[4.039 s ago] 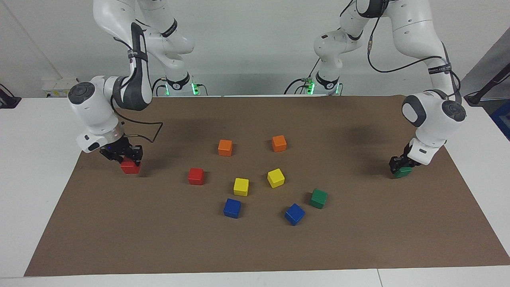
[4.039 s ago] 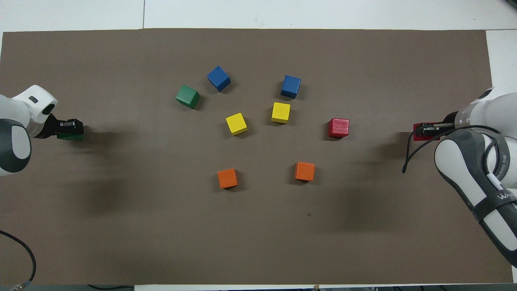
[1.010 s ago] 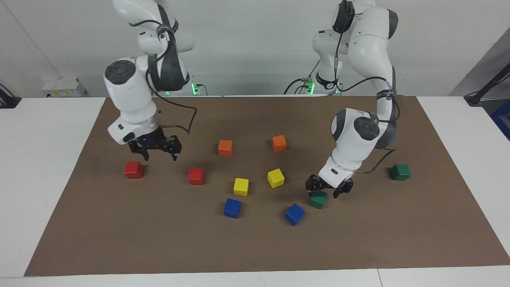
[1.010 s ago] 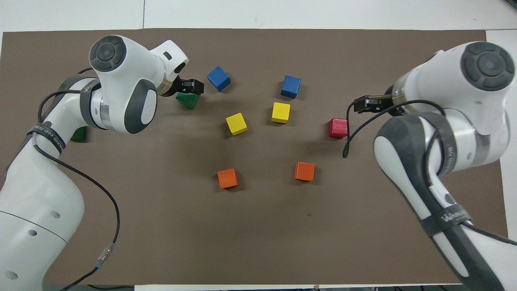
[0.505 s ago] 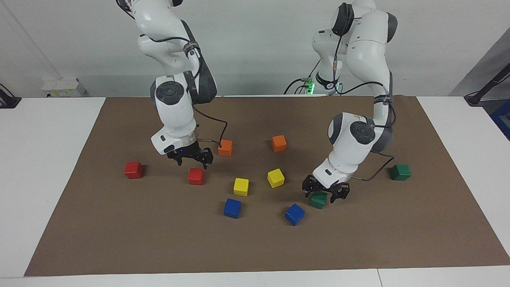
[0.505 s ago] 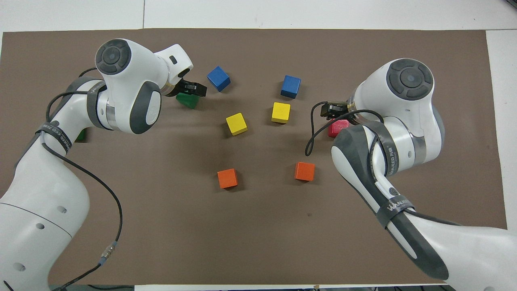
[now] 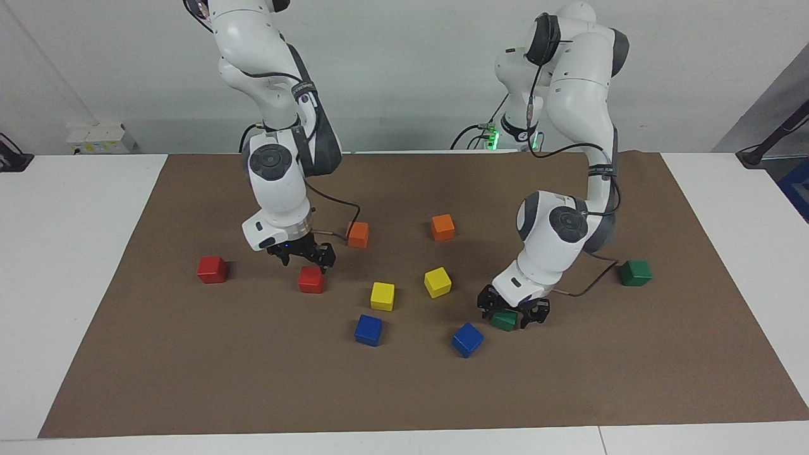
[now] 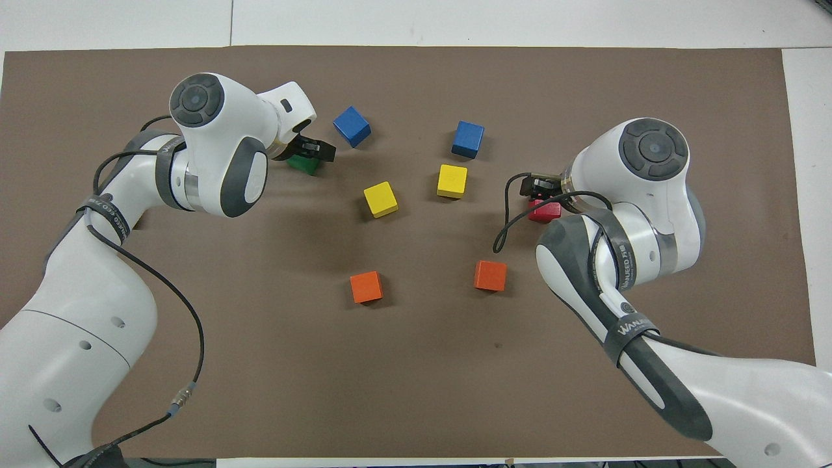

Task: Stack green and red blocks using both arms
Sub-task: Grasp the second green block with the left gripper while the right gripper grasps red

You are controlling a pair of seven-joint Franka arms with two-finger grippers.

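A red block [image 7: 311, 280] [image 8: 546, 210] lies on the brown mat, and my right gripper [image 7: 307, 260] [image 8: 539, 188] hangs open just over it, not touching. A second red block [image 7: 212, 270] sits alone toward the right arm's end of the table. My left gripper [image 7: 512, 315] [image 8: 307, 151] is low and open, one finger on each side of a green block [image 7: 504, 321] [image 8: 303, 165]. The other green block [image 7: 634, 273] rests by itself toward the left arm's end. In the overhead view the arms hide both of these lone blocks.
Two orange blocks [image 7: 358, 234] [image 7: 443, 227] lie nearer the robots. Two yellow blocks [image 7: 382, 296] [image 7: 437, 282] sit mid-mat. Two blue blocks [image 7: 368, 330] [image 7: 467, 339] lie farthest out, one close beside the straddled green block. The right arm's cable [image 7: 335, 218] loops near an orange block.
Both grippers have moved across the mat. The right one has shifted over the red block. The left one has come to straddle the green block. No block has moved.
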